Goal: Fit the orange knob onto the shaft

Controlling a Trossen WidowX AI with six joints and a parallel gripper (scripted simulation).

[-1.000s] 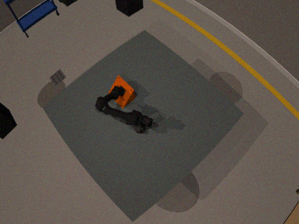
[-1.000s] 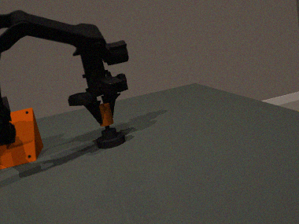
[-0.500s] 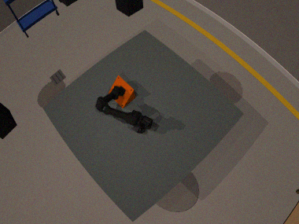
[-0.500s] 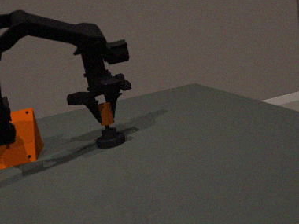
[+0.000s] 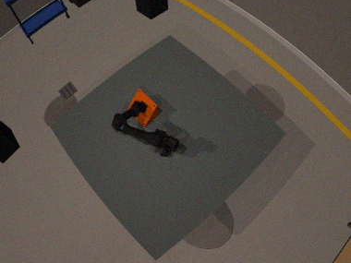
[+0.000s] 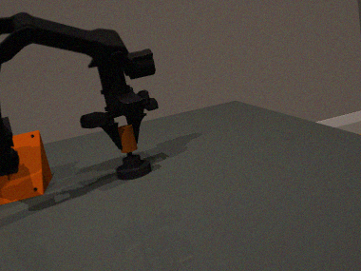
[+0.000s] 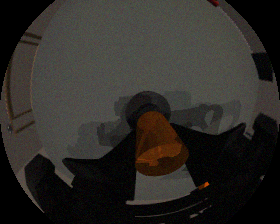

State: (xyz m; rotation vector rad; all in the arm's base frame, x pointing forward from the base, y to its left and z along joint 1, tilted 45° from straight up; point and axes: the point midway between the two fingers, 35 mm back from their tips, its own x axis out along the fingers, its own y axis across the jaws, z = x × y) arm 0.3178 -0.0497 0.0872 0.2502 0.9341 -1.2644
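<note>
Orange knob [image 6: 127,139] [image 7: 159,145] first: it is pinched between the fingers of the gripper [image 6: 128,141] [image 7: 153,130], which stand partway apart, closed on its sides. In the exterior view it sits over the round pedestal [image 6: 134,168] [image 7: 134,107], its lower end at or just above the top of the dark shaft [image 6: 129,154], and leans slightly; we cannot tell whether the two touch. It is clearly not down on the pedestal, which stands on the bench [image 5: 185,190] [image 6: 228,210] [image 7: 150,55], inward from all four edges. The black arm [image 5: 139,134] [image 6: 62,33] reaches over from beside an orange wedge-shaped block [image 5: 149,103] [image 6: 30,160].

We judge the knob to be light and stiff, likely hard plastic, and not fragile. Its smooth-looking, tapering side could slip or tip between flat fingers if we press hard while the flats disagree. The best hold, we think, is across opposite sides at mid-height or a little higher, square to its axis, leaving the lower end free to meet the shaft. From here we would straighten it, press lightly and turn it in small steps until it drops, then push it fully home and let go. Forcing it early could wedge it crooked.
</note>
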